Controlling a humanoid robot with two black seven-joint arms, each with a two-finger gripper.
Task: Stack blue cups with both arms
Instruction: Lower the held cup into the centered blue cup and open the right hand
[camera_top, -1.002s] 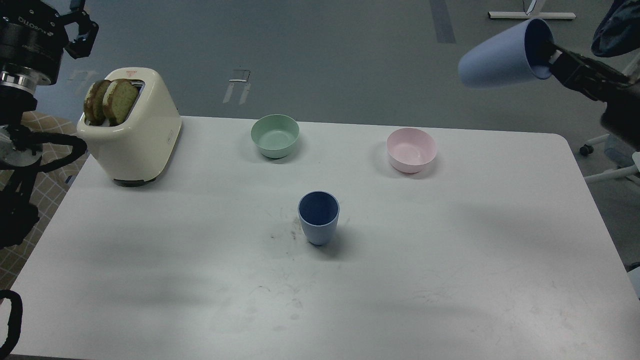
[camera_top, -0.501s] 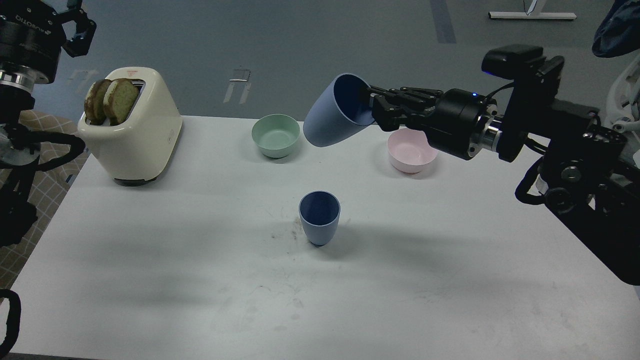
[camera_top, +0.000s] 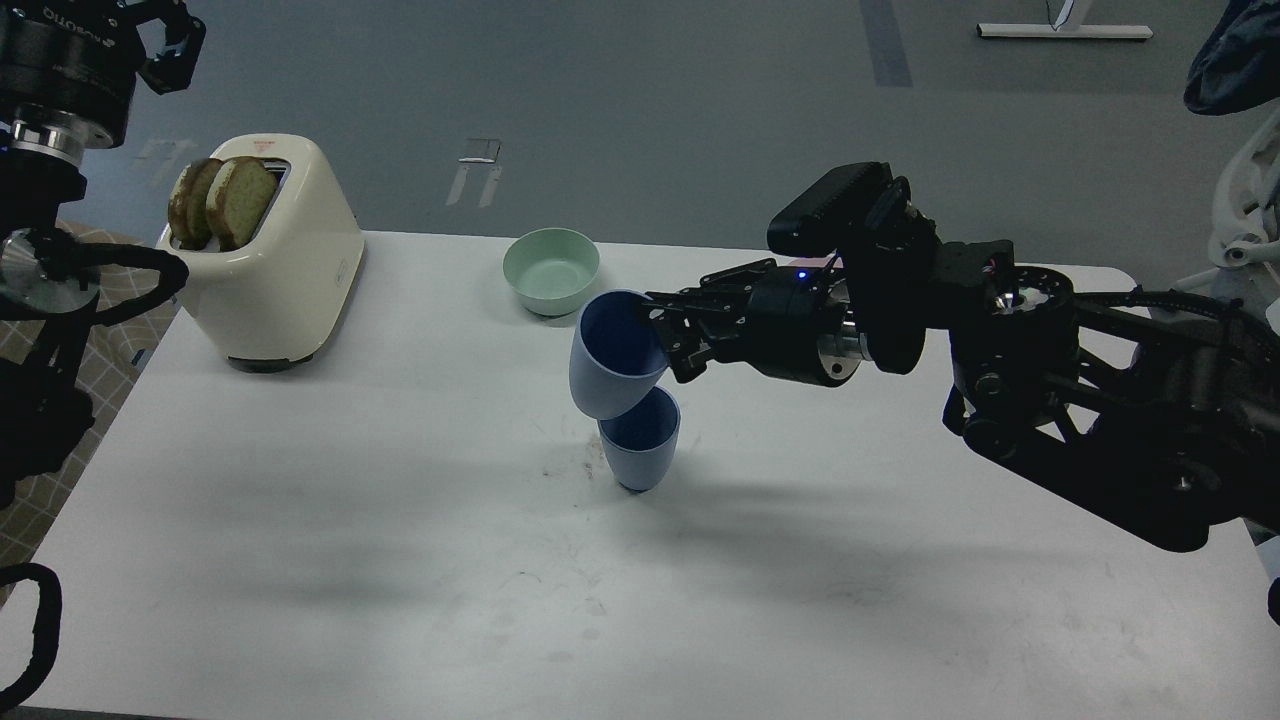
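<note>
One blue cup stands upright on the white table, near its middle. My right gripper is shut on the rim of the second blue cup. It holds that cup tilted, with its base just over the standing cup's left rim. Whether the two cups touch I cannot tell. My right arm reaches in from the right edge. My left gripper is raised at the top left corner, above the toaster. Its fingers are too dark to tell apart.
A cream toaster with two slices of bread stands at the table's back left. A mint-green bowl sits at the back centre. The pale pink bowl is hidden behind my right arm. An office chair base shows at the far right.
My right arm has swung in from the upper right, bringing the held cup down and left to just above the standing cup. The left arm rose slightly.
</note>
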